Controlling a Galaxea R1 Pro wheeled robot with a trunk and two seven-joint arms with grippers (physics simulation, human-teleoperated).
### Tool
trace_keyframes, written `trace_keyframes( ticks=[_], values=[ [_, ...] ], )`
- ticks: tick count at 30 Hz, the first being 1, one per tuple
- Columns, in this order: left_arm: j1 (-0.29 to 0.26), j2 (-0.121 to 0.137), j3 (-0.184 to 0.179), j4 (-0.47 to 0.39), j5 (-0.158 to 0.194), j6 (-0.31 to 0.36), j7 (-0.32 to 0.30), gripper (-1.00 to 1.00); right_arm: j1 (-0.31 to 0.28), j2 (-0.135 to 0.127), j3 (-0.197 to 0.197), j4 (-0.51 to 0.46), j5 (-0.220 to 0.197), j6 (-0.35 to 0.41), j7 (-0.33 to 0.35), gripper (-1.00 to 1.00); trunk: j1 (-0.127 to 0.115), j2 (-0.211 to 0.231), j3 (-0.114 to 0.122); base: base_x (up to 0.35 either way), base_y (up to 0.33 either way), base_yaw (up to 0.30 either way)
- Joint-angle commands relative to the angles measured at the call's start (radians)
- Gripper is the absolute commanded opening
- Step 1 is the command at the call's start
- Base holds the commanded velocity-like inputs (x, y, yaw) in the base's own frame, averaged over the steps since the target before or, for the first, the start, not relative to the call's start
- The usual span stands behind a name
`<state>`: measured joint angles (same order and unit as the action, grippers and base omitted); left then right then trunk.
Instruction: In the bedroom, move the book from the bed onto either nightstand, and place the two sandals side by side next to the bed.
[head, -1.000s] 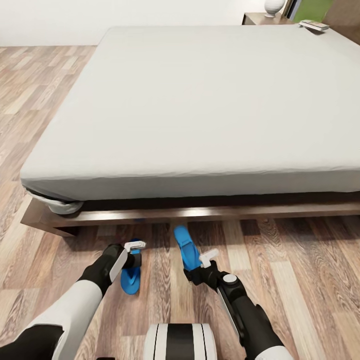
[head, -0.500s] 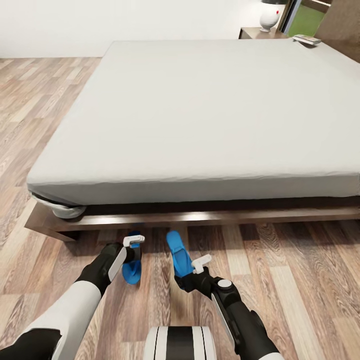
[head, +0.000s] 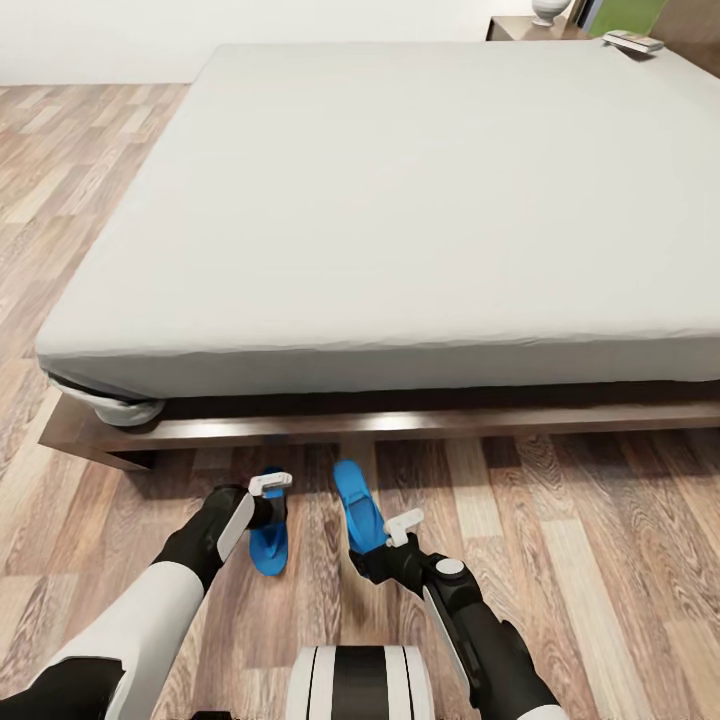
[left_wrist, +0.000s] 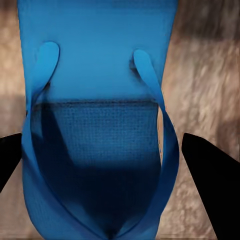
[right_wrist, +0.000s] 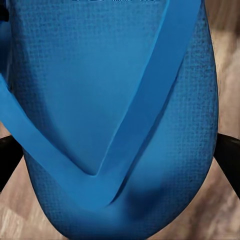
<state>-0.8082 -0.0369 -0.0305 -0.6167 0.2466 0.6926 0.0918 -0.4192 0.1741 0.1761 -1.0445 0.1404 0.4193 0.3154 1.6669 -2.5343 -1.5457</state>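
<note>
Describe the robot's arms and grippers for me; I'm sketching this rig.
Both arms have white shells on the upper segments and black forearms and wrists. The left gripper and right gripper carry small white finger pieces on black bodies. The fingertips look plain black up close.

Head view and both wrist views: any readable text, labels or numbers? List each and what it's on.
None readable.
Small thin book at the far corner of the grey mattress: cover lettering too small to read.
Bright blue flip-flop sandals: plain textured soles and straps, no mark.
</note>
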Motion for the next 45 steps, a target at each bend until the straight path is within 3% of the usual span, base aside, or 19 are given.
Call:
trace_keyframes(
  ticks=[1, 6, 10, 13, 26, 45],
  values=[
    [0.0, 0.001, -0.003, -0.002, 0.013, 0.008, 0.009, -1.0, 0.0, 0.0, -0.001, -0.002, 0.01, 0.004, 0.007, -1.0, 0.0, -0.001, -0.005, 0.0, 0.0, 0.0],
    [0.0, -0.004, -0.003, -0.005, 0.015, 0.016, 0.008, -1.0, -0.002, 0.0, -0.002, -0.003, 0.011, 0.013, -0.042, -1.0, 0.002, -0.002, -0.024, 0.0, 0.0, 0.0],
    [-0.011, -0.028, -0.006, -0.012, 0.037, 0.114, 0.01, -1.0, -0.004, 0.0, -0.006, -0.006, 0.011, 0.017, -0.055, -1.0, 0.004, -0.003, -0.039, 0.0, 0.0, 0.0],
    [-0.022, -0.032, -0.006, -0.014, 0.04, 0.158, 0.009, -1.0, -0.004, 0.0, -0.007, -0.006, 0.01, 0.018, -0.056, -1.0, 0.006, -0.003, -0.051, 0.0, 0.0, 0.0],
    [-0.023, -0.031, -0.005, -0.026, 0.042, 0.164, 0.008, -1.0, -0.004, 0.0, -0.003, -0.012, 0.011, 0.018, -0.056, -1.0, 0.011, -0.006, -0.101, 0.0, 0.0, 0.0],
    [-0.023, -0.031, -0.005, -0.028, 0.042, 0.164, 0.009, -1.0, -0.004, 0.0, -0.001, -0.012, 0.011, 0.016, -0.056, -1.0, 0.013, -0.007, -0.117, 0.0, 0.0, 0.0]
  ],
)
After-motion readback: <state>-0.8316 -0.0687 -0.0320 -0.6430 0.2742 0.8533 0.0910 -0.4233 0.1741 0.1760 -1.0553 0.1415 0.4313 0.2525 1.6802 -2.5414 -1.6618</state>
